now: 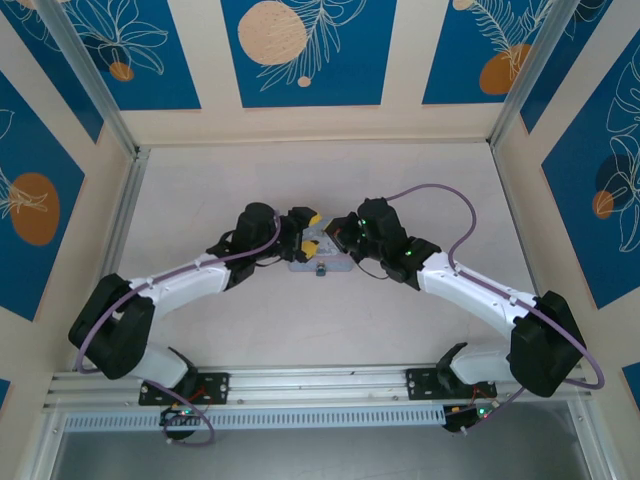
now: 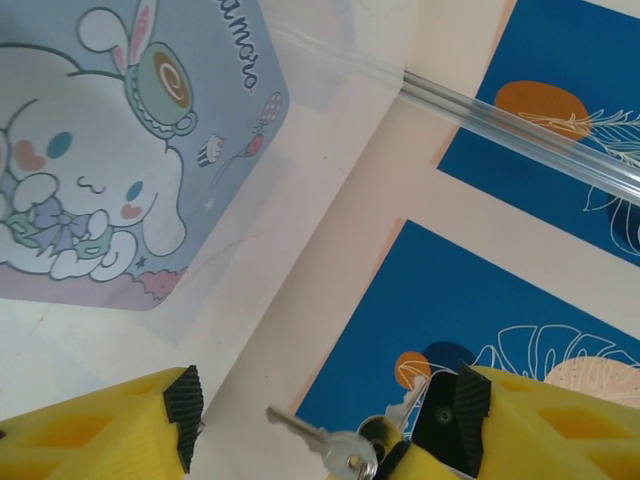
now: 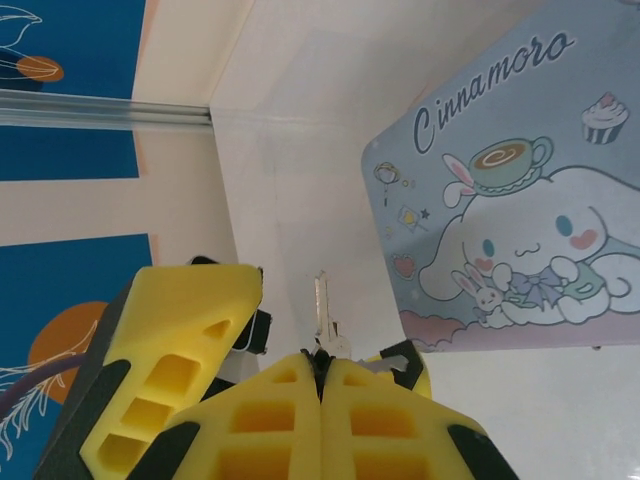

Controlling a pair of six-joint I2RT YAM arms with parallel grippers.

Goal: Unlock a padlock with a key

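My right gripper (image 3: 322,368) is shut on the head of a small silver key (image 3: 321,305), whose blade sticks out past the fingertips. A second key (image 3: 400,358) on the same ring points off to the right. The left gripper (image 2: 320,405) is open, with its yellow fingers (image 2: 180,415) on either side of that key (image 2: 300,428) and not touching it. In the top view both grippers, left (image 1: 308,232) and right (image 1: 338,236), meet tip to tip above the tin (image 1: 320,262). The padlock is at the front edge of the tin.
The pale blue cartoon-printed tin (image 2: 100,150) (image 3: 520,230) lies flat on the white table just beyond the grippers. Blue patterned walls and an aluminium rail (image 2: 520,130) close in the workspace.
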